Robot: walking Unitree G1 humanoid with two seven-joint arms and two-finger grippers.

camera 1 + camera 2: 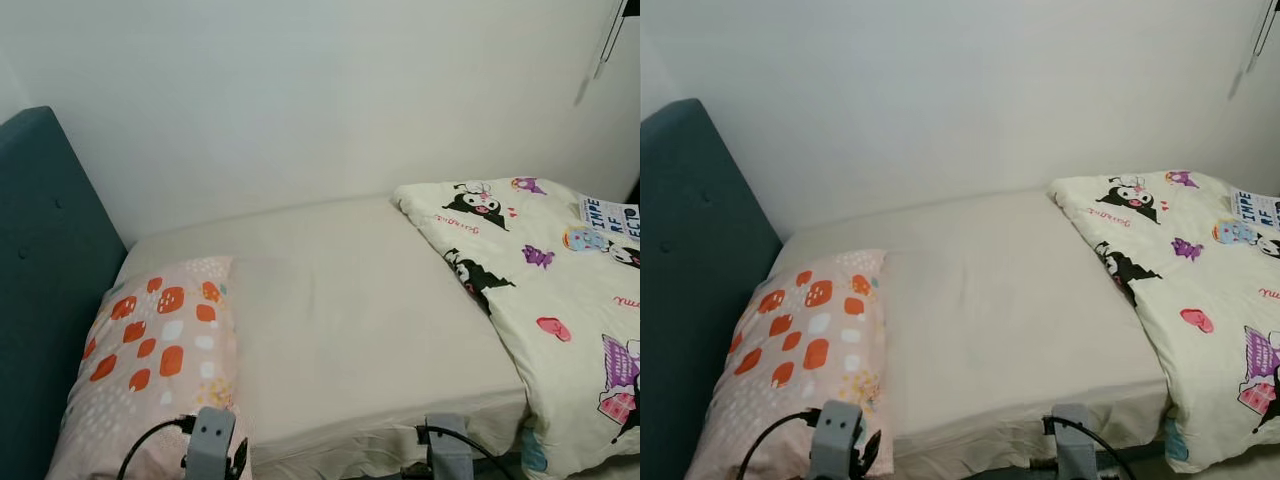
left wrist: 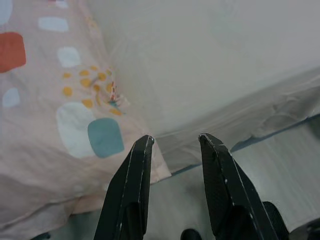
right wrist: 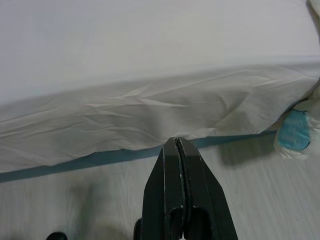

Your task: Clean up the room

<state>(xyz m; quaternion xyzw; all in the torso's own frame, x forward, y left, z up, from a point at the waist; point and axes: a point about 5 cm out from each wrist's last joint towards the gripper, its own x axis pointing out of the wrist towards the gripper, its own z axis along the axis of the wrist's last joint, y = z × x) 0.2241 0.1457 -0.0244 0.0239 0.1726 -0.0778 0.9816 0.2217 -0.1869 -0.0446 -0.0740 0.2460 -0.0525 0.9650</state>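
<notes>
Lying at the bed's head end by the teal headboard, the pillow sits just ahead of the left gripper, fingers apart; the right gripper, fingers together, faces the sheet's edge beside the cartoon quilt.
</notes>
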